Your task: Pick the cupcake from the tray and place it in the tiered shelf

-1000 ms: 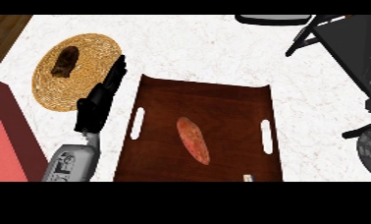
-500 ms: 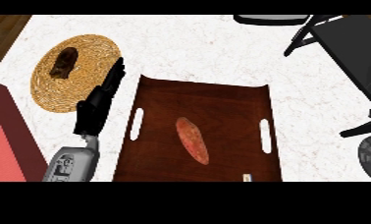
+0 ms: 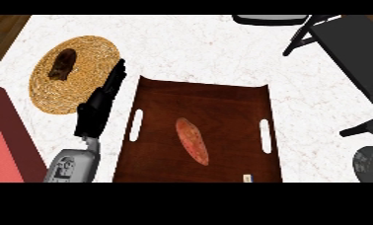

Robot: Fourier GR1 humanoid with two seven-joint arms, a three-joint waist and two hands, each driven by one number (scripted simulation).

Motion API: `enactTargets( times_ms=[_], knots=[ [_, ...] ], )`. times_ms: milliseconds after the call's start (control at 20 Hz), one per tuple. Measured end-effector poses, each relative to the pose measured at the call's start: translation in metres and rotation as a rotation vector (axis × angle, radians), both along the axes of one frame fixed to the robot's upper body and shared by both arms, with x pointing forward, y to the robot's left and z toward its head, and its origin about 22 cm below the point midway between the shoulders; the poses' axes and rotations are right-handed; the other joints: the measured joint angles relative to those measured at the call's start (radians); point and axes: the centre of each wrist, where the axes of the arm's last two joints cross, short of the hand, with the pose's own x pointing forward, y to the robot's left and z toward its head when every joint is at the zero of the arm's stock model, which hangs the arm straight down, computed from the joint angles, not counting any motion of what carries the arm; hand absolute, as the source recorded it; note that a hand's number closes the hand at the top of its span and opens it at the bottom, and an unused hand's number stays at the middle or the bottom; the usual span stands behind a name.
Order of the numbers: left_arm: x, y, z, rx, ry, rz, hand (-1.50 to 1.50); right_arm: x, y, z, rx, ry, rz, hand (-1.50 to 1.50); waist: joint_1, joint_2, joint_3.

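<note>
A dark brown wooden tray (image 3: pixel 226 105) with white slot handles lies in the middle of the counter. On it rests a long reddish-orange item (image 3: pixel 192 140), lying flat; it does not look like a cupcake. To the left, a round woven plate (image 3: pixel 87 56) carries a small dark brown lump (image 3: pixel 63 63) that may be the cupcake. My left hand (image 3: pixel 98 108) is open with its fingers straight, between the woven plate and the tray's left edge, fingertips over the plate's rim. The black tiered shelf (image 3: pixel 342 46) stands at the upper right. My right hand does not show.
A red and dark red block (image 3: pixel 18 150) fills the lower left corner. My right forearm shows at the right edge below the shelf's leg. The white marbled counter (image 3: pixel 197 46) stretches behind the tray.
</note>
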Motion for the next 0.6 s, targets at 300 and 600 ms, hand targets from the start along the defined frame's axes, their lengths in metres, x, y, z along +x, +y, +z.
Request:
enactTargets(
  times_ms=[300, 600],
  knots=[
    [-0.001, 0.007, 0.001, 0.003, 0.006, 0.003, 0.0, -0.01, 0.012, 0.007, -0.007, -0.09, 0.006, -1.5, -0.002, -0.003, 0.0],
    [0.0, 0.007, 0.0, 0.002, 0.002, 0.007, 0.0, -0.015, 0.026, 0.016, 0.006, -0.19, 0.073, -1.5, -0.002, -0.003, 0.0]
  ],
)
